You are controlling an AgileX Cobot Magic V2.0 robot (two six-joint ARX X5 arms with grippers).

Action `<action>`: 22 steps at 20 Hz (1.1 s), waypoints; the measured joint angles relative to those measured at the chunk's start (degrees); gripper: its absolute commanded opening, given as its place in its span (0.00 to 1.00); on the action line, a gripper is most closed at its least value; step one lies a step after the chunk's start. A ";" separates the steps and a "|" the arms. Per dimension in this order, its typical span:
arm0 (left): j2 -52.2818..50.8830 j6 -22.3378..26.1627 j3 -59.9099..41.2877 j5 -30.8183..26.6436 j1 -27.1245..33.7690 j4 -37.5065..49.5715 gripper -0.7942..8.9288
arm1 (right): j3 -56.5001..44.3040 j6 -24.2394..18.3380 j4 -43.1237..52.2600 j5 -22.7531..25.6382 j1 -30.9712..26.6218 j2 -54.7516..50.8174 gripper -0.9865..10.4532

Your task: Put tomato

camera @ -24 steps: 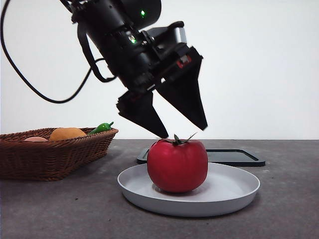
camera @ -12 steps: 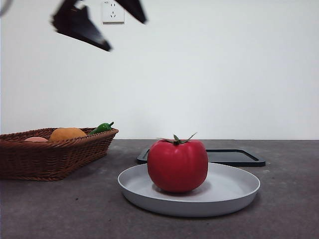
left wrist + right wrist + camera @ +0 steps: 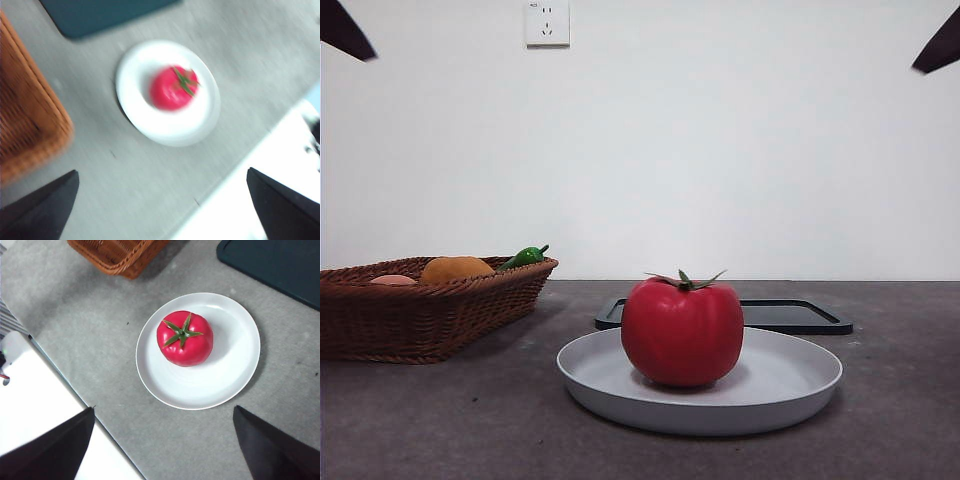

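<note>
The glossy red tomato (image 3: 682,332) with a green stem stands upright on a shallow white plate (image 3: 790,385) in the middle of the table. It also shows in the left wrist view (image 3: 172,89) and the right wrist view (image 3: 185,338), free of any gripper. My left gripper (image 3: 161,172) is open and empty, high above the table, and its picture is blurred. My right gripper (image 3: 164,408) is open and empty, also high above the plate (image 3: 225,375). In the front view only a black tip shows at each top corner.
A brown wicker basket (image 3: 430,315) stands at the left, holding an orange fruit (image 3: 455,268) and a small green pepper (image 3: 525,256). A flat black tray (image 3: 790,315) lies behind the plate. A wall socket (image 3: 547,22) is on the back wall.
The arm that stood over the tomato with open jaws has risen up and to the left, out of the front view. The tomato has shifted slightly on the plate.
</note>
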 measured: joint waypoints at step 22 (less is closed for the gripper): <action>-5.84 0.20 0.00 0.48 -0.63 -2.51 0.65 | 0.00 -0.31 18.71 4.72 10.97 18.62 0.47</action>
